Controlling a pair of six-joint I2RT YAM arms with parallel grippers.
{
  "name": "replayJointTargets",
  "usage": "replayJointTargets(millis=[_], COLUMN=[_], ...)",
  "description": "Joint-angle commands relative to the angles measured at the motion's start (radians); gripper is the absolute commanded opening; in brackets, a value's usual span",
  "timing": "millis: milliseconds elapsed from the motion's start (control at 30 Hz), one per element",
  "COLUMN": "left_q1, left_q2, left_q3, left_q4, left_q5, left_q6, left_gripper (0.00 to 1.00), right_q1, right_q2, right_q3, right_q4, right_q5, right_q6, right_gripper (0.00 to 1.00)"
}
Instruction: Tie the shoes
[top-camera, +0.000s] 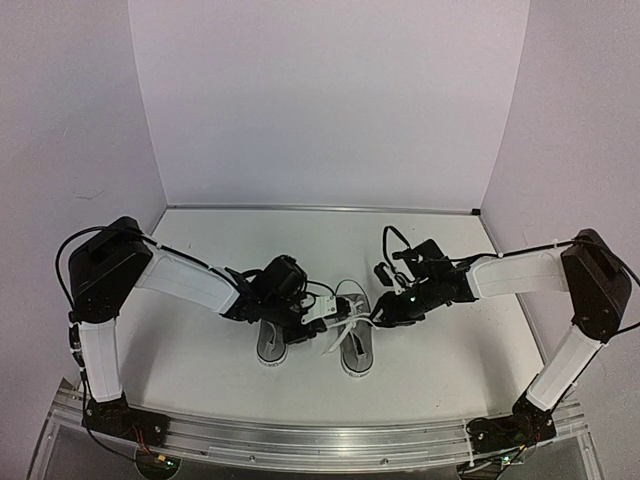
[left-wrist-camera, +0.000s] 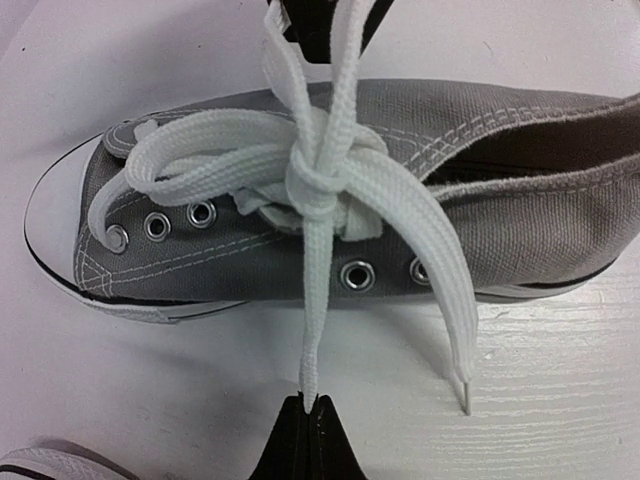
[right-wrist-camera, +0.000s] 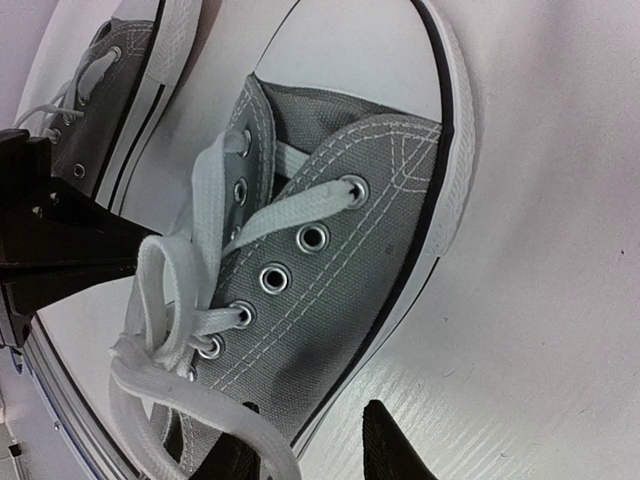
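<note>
Two grey shoes with white soles stand side by side, the left shoe (top-camera: 270, 348) and the right shoe (top-camera: 357, 360). Both grippers work at the right shoe (left-wrist-camera: 520, 200). Its white laces meet in a knot (left-wrist-camera: 315, 188) over the tongue. My left gripper (left-wrist-camera: 310, 405) is shut on the end of one lace strand (left-wrist-camera: 315, 300), which runs taut from the knot. A free lace end (left-wrist-camera: 455, 330) hangs beside it. My right gripper (right-wrist-camera: 312, 410) stands open at the shoe's other side, a lace loop (right-wrist-camera: 190, 400) lying across one finger.
The other shoe (right-wrist-camera: 120, 90) lies close beside the one being laced; its toe cap (left-wrist-camera: 45, 465) shows at the left wrist view's corner. White walls (top-camera: 330, 100) enclose the white table (top-camera: 450, 350) at the back and sides. A metal rail (top-camera: 320, 435) runs along the near edge.
</note>
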Motion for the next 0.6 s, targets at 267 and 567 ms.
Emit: replayJointTargets(millis=[267, 567], left_q1=[0.025, 0.039], left_q2=[-0.111, -0.14], left_q3=[-0.051, -0.074], left_q4=[-0.028, -0.041], left_q5=[-0.068, -0.096], left_q6=[0.015, 0.021], left_gripper=[0.0, 0.0], right_q1=[-0.001, 0.0], right_q2=[0.015, 0.035], right_q3=[0.03, 0.044], right_q4=[-0.019, -0.023], right_q5=[0.016, 0.001], right_q6=[-0.019, -0.032], right_gripper=[0.34, 0.35])
